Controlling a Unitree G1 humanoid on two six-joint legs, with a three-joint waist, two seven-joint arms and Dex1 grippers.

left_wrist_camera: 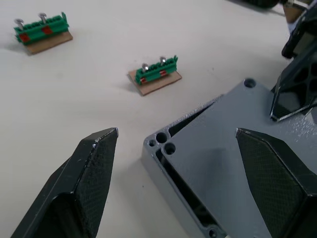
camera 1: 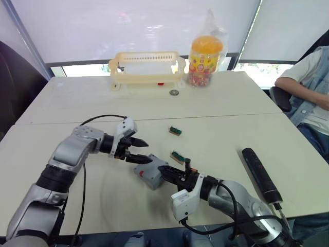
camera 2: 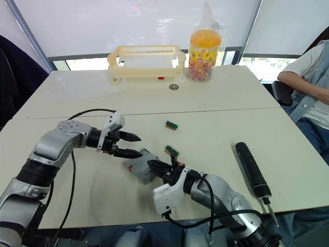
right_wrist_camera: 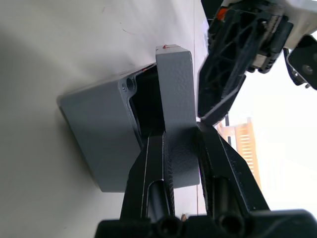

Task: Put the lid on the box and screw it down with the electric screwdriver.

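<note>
**Holding the lid over the box**

Looking down from the head views, the table was pale and wide. The box sat near the front edge, between the two arms. The right gripper reached in from the right and pinched the lid by its edge. The lid lay on top of the box but a bit crooked. The left gripper hung just beside the box's far left corner, with its two fingers spread apart and nothing between them. The electric screwdriver lay flat on the table, well off to the right of the box, with its thin tip toward the front edge. Two small green blocks sat just behind the box. Far back stood a pale yellow basket, a jar with an orange top and a small coin-like disc. A person's sleeve showed at the right side.

From the left wrist view, the left fingers stood wide, one on each side of the lid's corner. The lid did not line up with the box, so a dark gap showed along its edges. The two green blocks lay on the table just past it.

From the right wrist view, the right fingers squeezed the lid's edge. The box's open dark inside showed beside the lid. The left gripper's black finger was very close to the lid.
</note>
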